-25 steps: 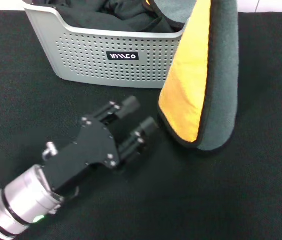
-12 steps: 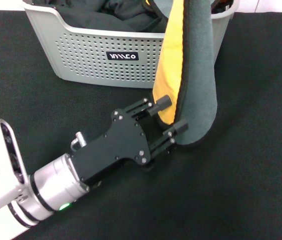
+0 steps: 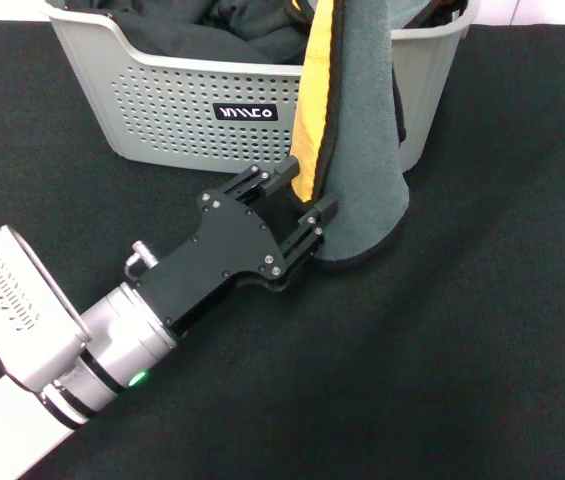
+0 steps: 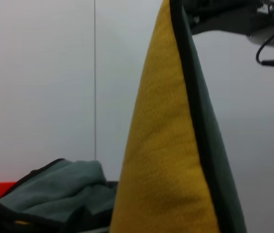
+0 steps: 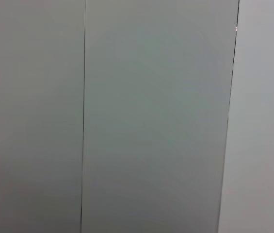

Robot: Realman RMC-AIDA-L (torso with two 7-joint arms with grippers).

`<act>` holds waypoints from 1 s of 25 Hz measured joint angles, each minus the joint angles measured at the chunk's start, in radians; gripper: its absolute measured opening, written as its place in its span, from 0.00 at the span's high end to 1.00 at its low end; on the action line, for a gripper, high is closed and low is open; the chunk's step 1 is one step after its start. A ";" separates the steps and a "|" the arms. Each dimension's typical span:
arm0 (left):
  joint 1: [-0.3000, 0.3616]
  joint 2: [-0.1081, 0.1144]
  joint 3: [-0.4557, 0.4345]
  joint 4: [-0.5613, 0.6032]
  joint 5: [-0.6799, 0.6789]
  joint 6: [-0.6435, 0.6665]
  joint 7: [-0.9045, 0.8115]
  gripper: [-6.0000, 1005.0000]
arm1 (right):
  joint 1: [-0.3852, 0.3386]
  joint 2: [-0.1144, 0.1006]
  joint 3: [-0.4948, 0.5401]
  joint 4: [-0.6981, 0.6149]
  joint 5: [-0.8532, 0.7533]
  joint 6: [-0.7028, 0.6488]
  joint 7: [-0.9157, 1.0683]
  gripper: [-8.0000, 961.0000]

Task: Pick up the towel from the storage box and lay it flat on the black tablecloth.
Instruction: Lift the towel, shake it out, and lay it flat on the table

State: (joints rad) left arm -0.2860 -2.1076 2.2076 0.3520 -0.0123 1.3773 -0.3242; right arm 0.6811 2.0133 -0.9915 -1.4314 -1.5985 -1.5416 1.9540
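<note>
Black, finely textured fabric, the black tablecloth (image 3: 502, 330), fills the scene as the left gripper (image 3: 302, 205) reaches in from the near left. Its dark fingers (image 3: 280, 176) are spread, one on either side of the lower edge of the towel (image 3: 362, 150), bracketing the hem without visibly pinching it. The plush towel hangs in a tall, narrow fold, yellow-orange face to the left, grey-green to the right, with black trim along the seam; its bottom hem hangs in the air well above the cloth just in front of the storage box (image 3: 162, 110). That box, a light grey perforated plastic basket with a small black logo label, stands at the far left and centre with dark cloths (image 3: 222, 30) heaped inside. The towel's top runs out of frame, held from above by the right gripper, only partly seen in the left wrist view (image 4: 170, 160); its fingers are closed. The lift out of the box looks done. Spreading the towel flat on the tablecloth remains.
</note>
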 joint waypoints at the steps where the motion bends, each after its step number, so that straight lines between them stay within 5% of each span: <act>1: 0.000 0.000 0.000 0.000 0.000 0.000 0.000 0.50 | 0.000 0.000 0.002 -0.002 0.000 0.001 0.001 0.98; 10: 0.043 0.000 0.006 -0.008 -0.024 -0.007 0.082 0.50 | -0.013 -0.014 0.018 -0.008 0.002 0.021 0.006 0.98; 25: 0.050 0.000 0.041 0.004 -0.059 0.039 0.077 0.52 | -0.024 -0.006 0.020 0.002 0.000 0.021 0.004 0.98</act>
State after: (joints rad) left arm -0.2360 -2.1076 2.2482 0.3557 -0.0713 1.4164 -0.2470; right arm 0.6573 2.0070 -0.9712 -1.4295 -1.5983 -1.5203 1.9583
